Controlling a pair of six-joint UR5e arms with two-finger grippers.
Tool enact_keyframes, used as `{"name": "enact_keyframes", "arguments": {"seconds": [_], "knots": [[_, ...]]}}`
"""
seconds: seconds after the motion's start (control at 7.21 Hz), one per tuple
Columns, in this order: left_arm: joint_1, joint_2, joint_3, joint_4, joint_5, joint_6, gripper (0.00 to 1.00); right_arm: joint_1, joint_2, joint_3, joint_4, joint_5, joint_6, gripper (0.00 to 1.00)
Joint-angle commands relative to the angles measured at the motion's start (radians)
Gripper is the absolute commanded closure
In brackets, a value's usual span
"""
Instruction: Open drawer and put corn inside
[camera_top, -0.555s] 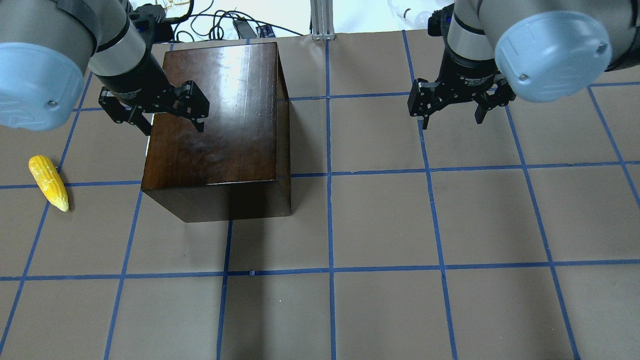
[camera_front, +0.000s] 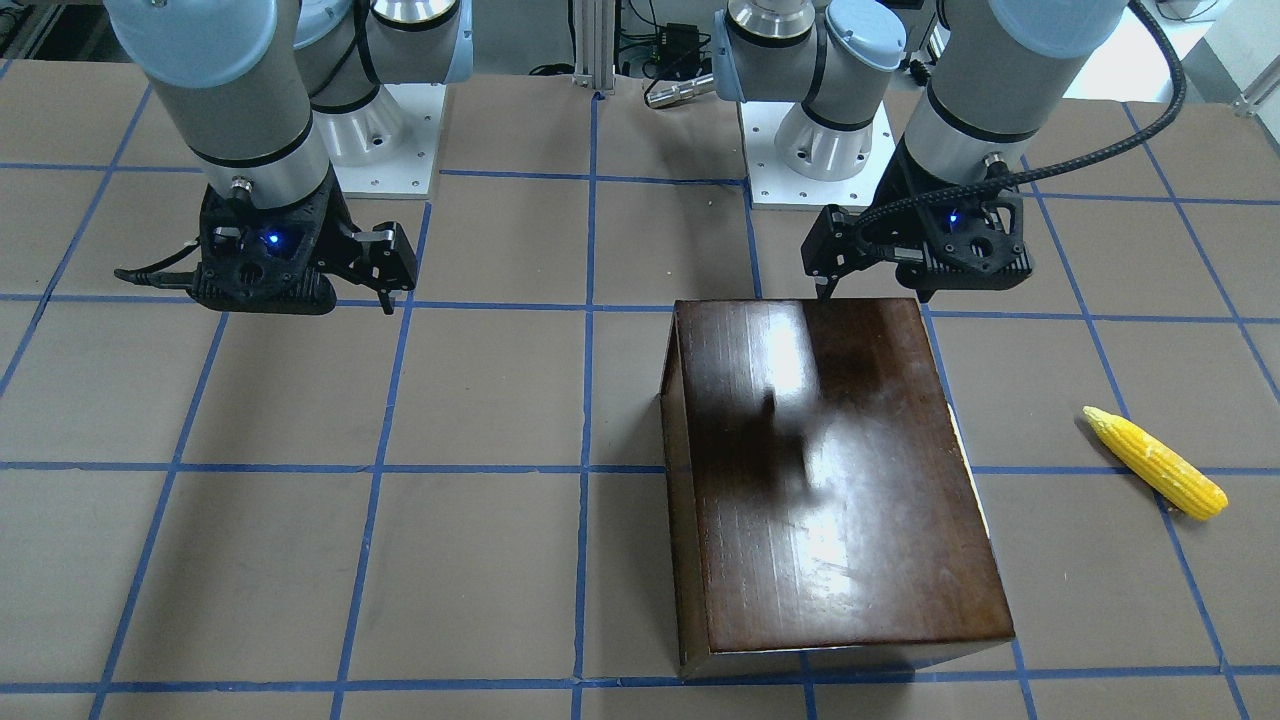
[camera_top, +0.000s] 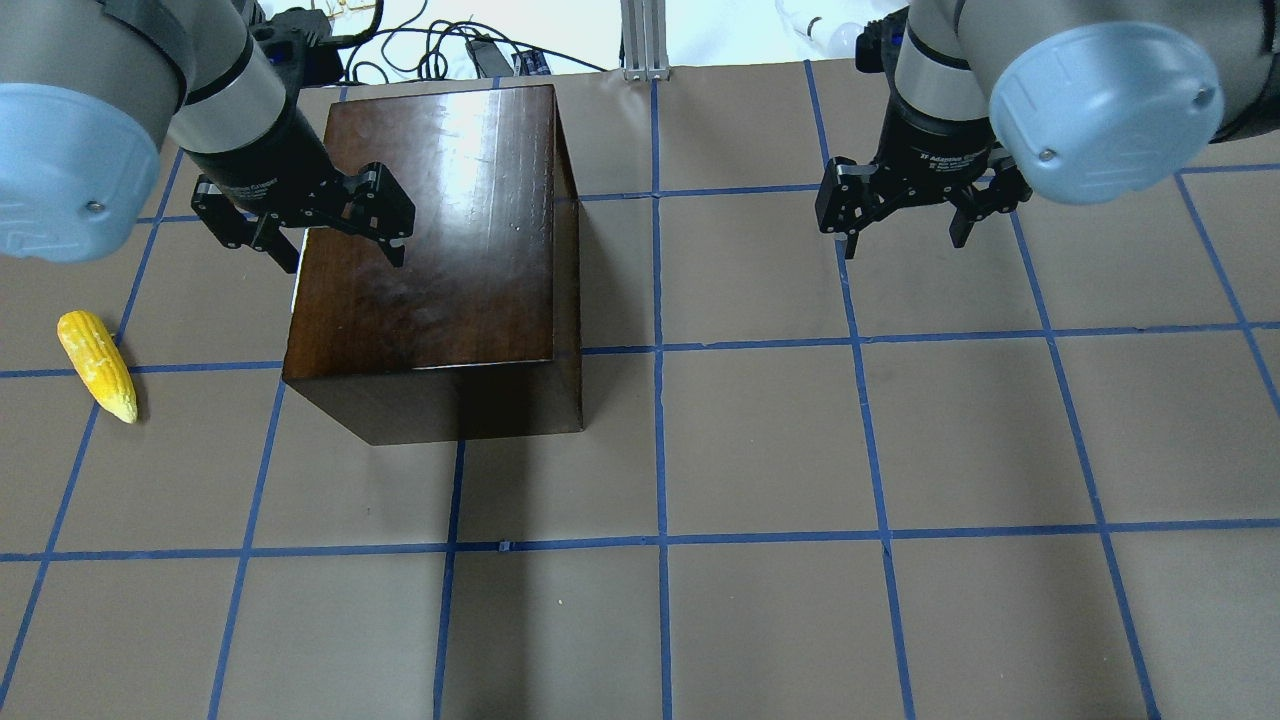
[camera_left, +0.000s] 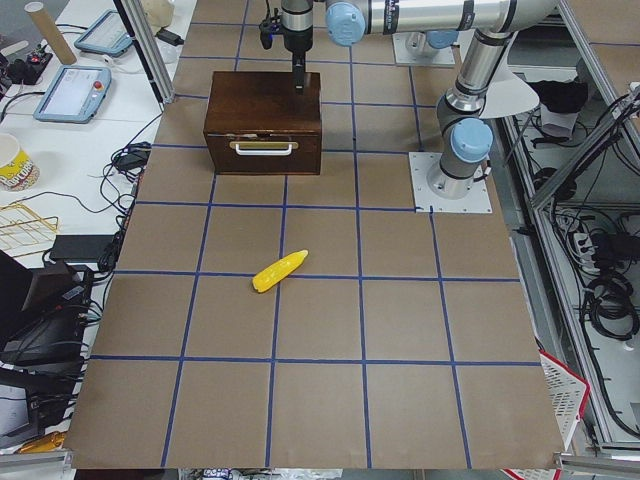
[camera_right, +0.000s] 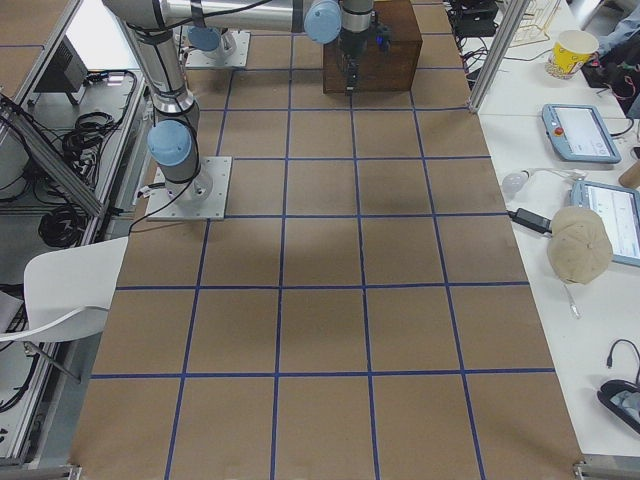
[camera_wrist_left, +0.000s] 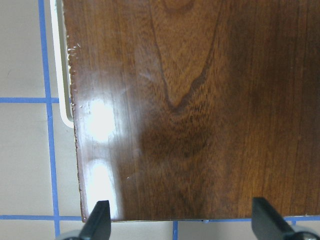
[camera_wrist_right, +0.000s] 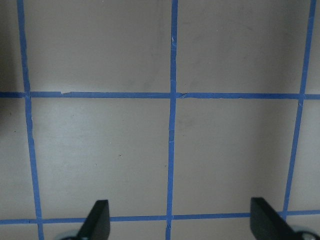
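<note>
The glossy dark-brown box (camera_top: 430, 250) stands at the table's far left. Its drawer is shut; the front panel with a white handle (camera_left: 263, 148) faces the robot's left. The handle also shows in the left wrist view (camera_wrist_left: 62, 75). The yellow corn (camera_top: 97, 365) lies on the table left of the box, apart from it, and shows in the front view (camera_front: 1155, 462). My left gripper (camera_top: 343, 255) is open and empty, hovering over the box's top near its handle-side edge (camera_wrist_left: 181, 222). My right gripper (camera_top: 903, 243) is open and empty over bare table (camera_wrist_right: 180, 222).
The table is brown paper with a blue tape grid. Cables and an aluminium post (camera_top: 645, 40) lie past its far edge. The two arm bases (camera_front: 800, 150) stand on the robot's side. Side benches hold tablets and a cup (camera_right: 570, 50).
My left gripper has barely moved over the box top. The right gripper, the box and the corn have not moved.
</note>
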Motion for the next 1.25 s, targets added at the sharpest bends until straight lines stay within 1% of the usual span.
{"name": "enact_keyframes", "arguments": {"seconds": [0.0, 1.11], "knots": [[0.001, -0.012, 0.0, 0.005, 0.004, 0.002, 0.0, 0.0, 0.0, 0.0, 0.0, 0.0, 0.0, 0.0], [0.015, -0.01, 0.006, 0.007, 0.001, 0.002, 0.0, 0.0, 0.0, 0.0, 0.0, 0.0, 0.0, 0.0]]}}
